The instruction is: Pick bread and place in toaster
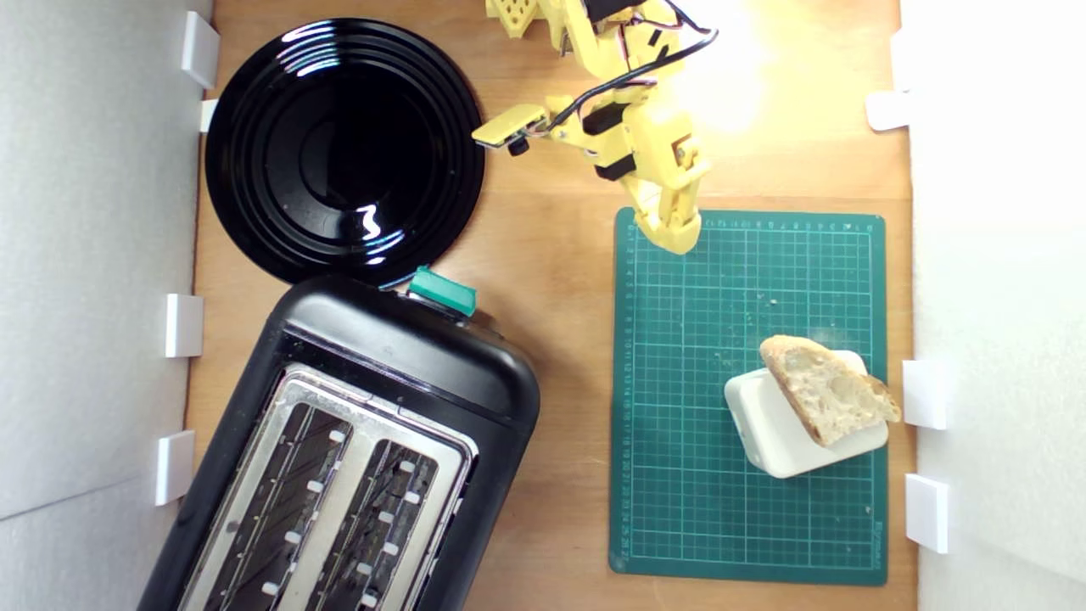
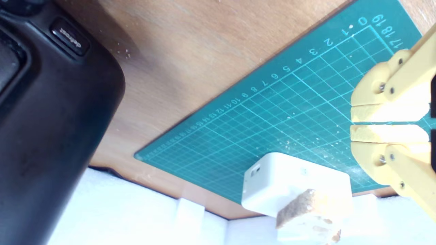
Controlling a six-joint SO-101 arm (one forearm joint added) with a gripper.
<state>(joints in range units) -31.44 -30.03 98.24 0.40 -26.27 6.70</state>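
Claw [image 1: 676,242] clenched, empty, over mat corner; bread [image 1: 827,390] wedge (holey pale crumb, brown crust) on white block [image 1: 768,428].

A: The bread [image 1: 827,390] has pale, holey crumb and a brown crust; the block [image 1: 768,428] under it is cream-white.

B: The mat [image 1: 679,407] is teal-green with a pale grid and numbered edges. The toaster [image 1: 399,365] is black with a shiny metal top and a teal knob [image 1: 442,291].

A: Glossy black plate [image 1: 344,148] at eleven o'clock, yellow end effector [image 1: 674,233], warm brown wooden table [image 1: 560,255].
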